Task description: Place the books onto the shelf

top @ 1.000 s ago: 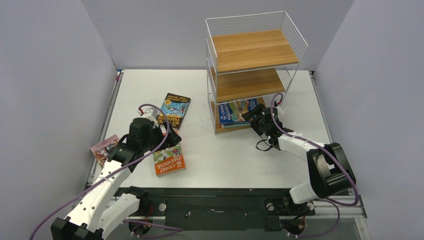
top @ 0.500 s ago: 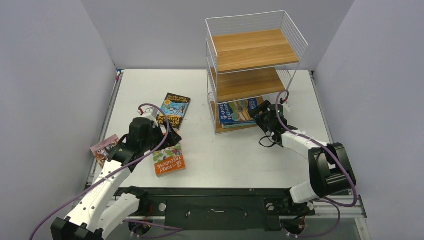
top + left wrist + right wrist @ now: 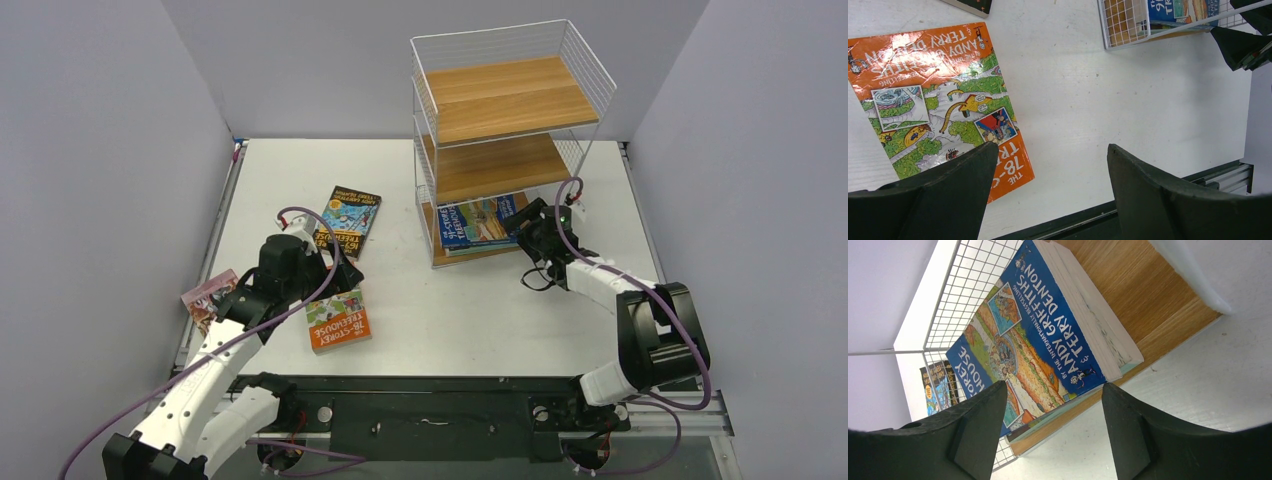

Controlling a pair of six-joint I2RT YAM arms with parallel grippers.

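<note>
the right gripper (image 3: pixel 1053 390), jaws spread and empty, faces the blue book (image 3: pixel 1038 335) lying flat on the bottom board of the shelf (image 3: pixel 505 100), perhaps to nudge it deeper, while the left gripper (image 3: pixel 1050 150), jaws apart too and holding nothing, hovers beside the orange book (image 3: pixel 938 100) on the table (image 3: pixel 450 320), seemingly poised to take it.

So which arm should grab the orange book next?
Left. The left gripper, open, hangs close above the orange book's corner; the right gripper is over at the shelf.
</note>
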